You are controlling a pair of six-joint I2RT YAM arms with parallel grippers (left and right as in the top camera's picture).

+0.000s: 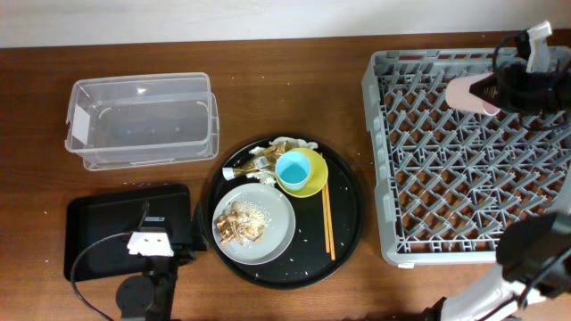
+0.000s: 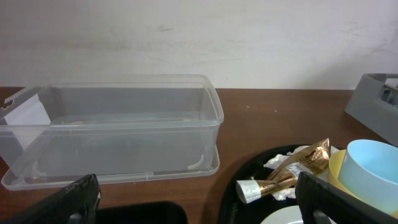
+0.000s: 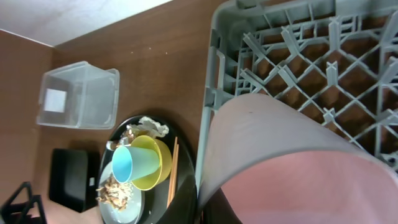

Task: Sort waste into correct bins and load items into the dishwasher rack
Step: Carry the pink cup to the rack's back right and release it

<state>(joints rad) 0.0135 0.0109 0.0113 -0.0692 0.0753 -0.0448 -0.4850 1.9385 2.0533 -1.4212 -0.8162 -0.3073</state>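
Observation:
My right gripper [image 1: 492,93] is shut on the pink cup [image 1: 470,94] and holds it over the far part of the grey dishwasher rack [image 1: 384,134]; the cup fills the right wrist view [image 3: 280,162]. The light-blue cup [image 1: 292,168] sits in the yellow bowl [image 1: 314,175] on the round black tray [image 1: 348,227]. The grey plate [image 1: 277,234] carries food scraps with rice [image 1: 241,221]. The chopsticks [image 1: 327,218] lie beside it. Napkins [image 1: 290,143] and the gold-brown wrapper [image 2: 292,171] lie behind. My left gripper [image 2: 199,208] is open, low over the flat black tray [image 1: 98,227].
The clear tub [image 1: 143,120] stands at the back left, with nothing in it, and shows in the left wrist view [image 2: 112,127]. Rice grains are scattered on the grey plate. A cable runs over the flat black tray.

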